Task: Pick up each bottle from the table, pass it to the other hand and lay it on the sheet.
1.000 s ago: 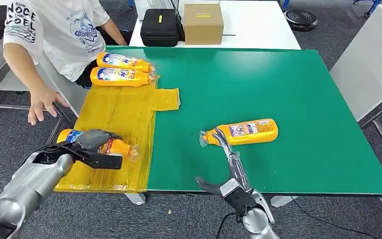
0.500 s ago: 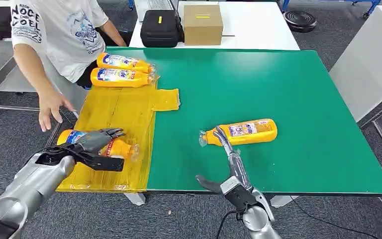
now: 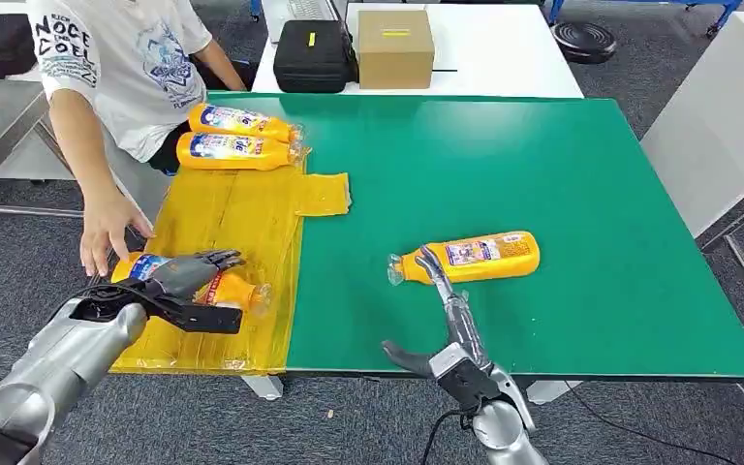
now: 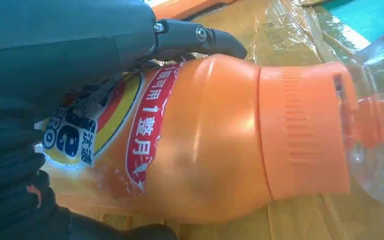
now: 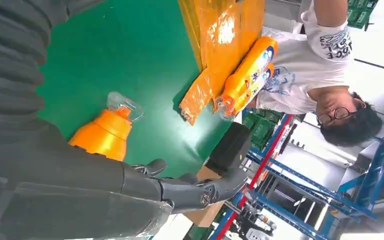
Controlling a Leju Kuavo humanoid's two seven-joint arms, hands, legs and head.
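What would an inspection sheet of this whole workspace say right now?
Surface: green table, yellow sheet on its left side.
Job's things: two bottles on the sheet's far end; one bottle on the green; near bottle on the sheet.
Clutter: black case, cardboard box on the white table behind.
Hands: left hand open at the near bottle; right hand open, above and beside the green-side bottle.
Cables: one under the right arm.
Surroundings: a person's hand beside the sheet.

The right hand [image 5: 130, 185] hovers open above and beside a bottle [image 5: 102, 136] on the green worktop [image 5: 125, 55].
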